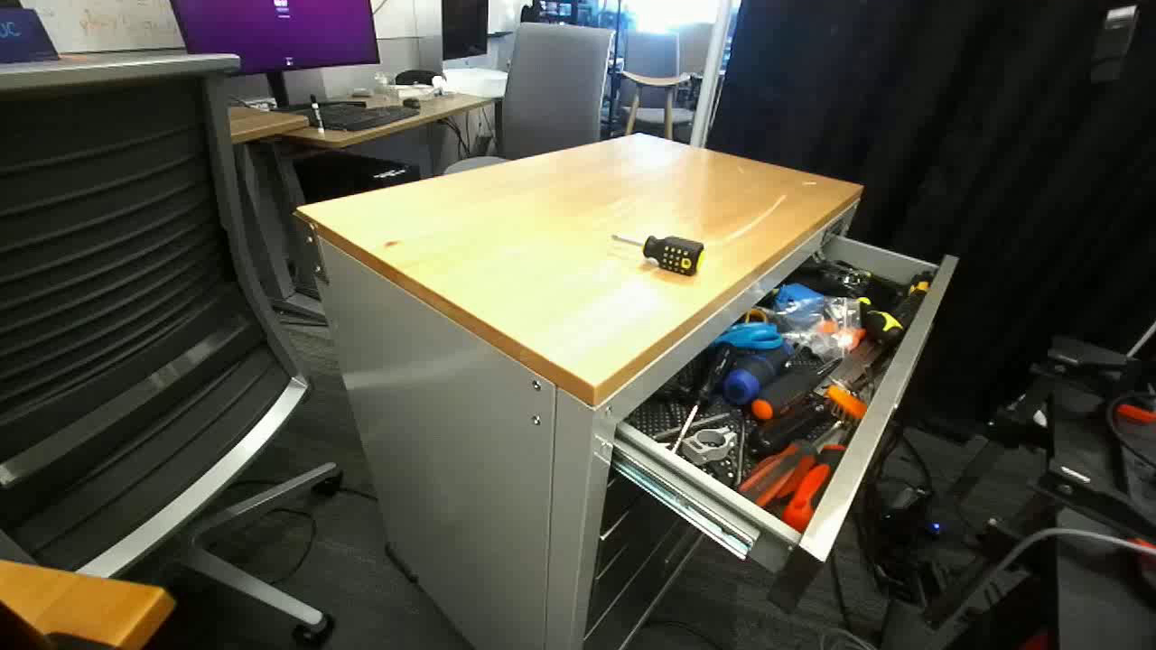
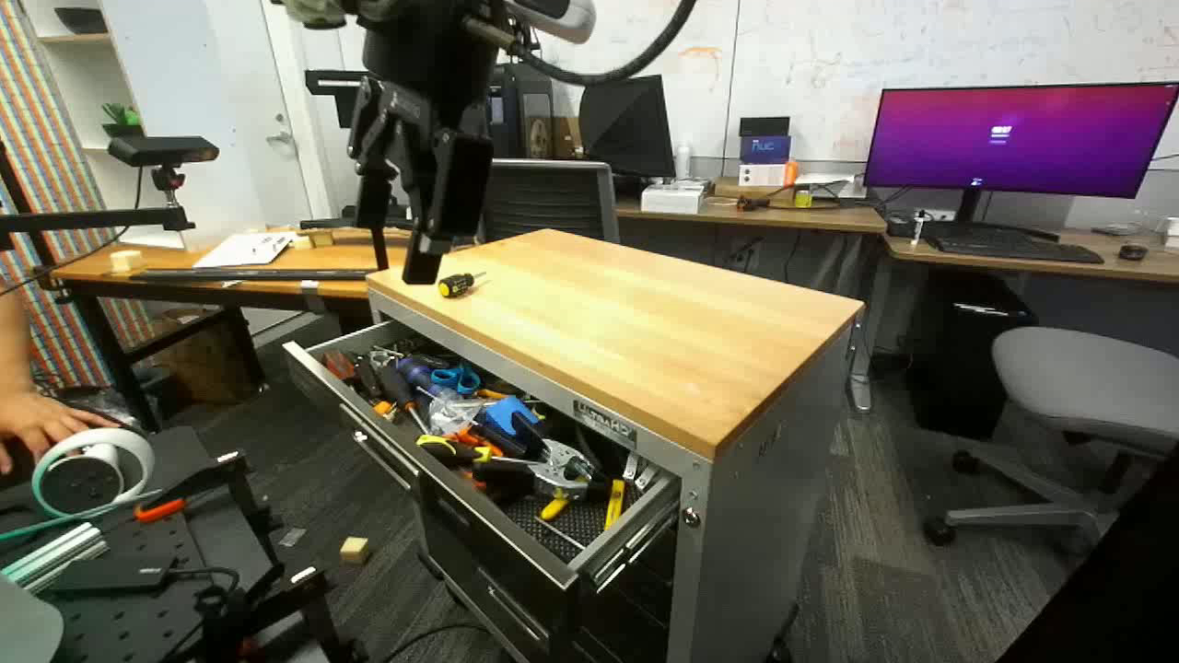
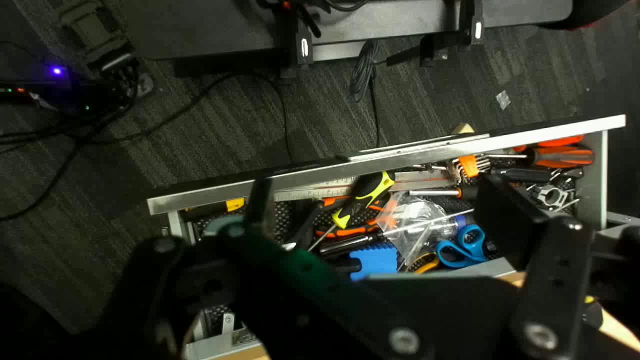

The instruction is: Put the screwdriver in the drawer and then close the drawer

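The screwdriver (image 1: 674,255), stubby and black with yellow, lies on the wooden cabinet top near the drawer-side edge. It also shows in an exterior view (image 2: 456,284). In the wrist view a black and yellow bit of it (image 3: 593,312) seems to show at the right edge, mostly hidden by the gripper. The drawer (image 1: 879,406) is pulled out and full of tools; its front also shows in an exterior view (image 2: 497,520) and the wrist view (image 3: 385,163). My gripper (image 2: 401,244) is open and empty, above the drawer side of the cabinet. Its spread fingers frame the drawer (image 3: 382,205).
Blue scissors (image 3: 462,246), orange-handled tools (image 1: 795,478) and a plastic bag (image 3: 420,220) lie in the drawer. Office chairs (image 1: 117,271) and desks (image 2: 755,216) stand around the cabinet. A person's hand (image 2: 46,424) and a black cart (image 2: 147,525) are before the drawer.
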### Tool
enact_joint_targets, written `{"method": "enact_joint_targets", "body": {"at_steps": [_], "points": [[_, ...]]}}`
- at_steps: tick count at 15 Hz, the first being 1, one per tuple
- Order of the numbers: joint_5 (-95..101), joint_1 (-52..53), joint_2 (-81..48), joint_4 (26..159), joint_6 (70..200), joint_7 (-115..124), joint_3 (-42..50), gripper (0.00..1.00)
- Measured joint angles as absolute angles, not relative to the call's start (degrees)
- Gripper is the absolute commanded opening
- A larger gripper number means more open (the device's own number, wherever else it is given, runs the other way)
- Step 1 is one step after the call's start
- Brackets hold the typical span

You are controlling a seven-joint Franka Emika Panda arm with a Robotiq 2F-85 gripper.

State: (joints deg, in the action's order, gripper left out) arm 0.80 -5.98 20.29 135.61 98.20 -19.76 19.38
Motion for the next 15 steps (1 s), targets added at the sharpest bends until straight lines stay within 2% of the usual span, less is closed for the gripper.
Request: {"method": "enact_joint_targets", "body": {"at_steps": [8,15], "points": [[0.4,-6.2,19.4,135.2,98.2,-17.1,18.3,1.0],[-3.8,-2.5,8.3,128.5,105.0,12.3,3.3,1.0]]}}
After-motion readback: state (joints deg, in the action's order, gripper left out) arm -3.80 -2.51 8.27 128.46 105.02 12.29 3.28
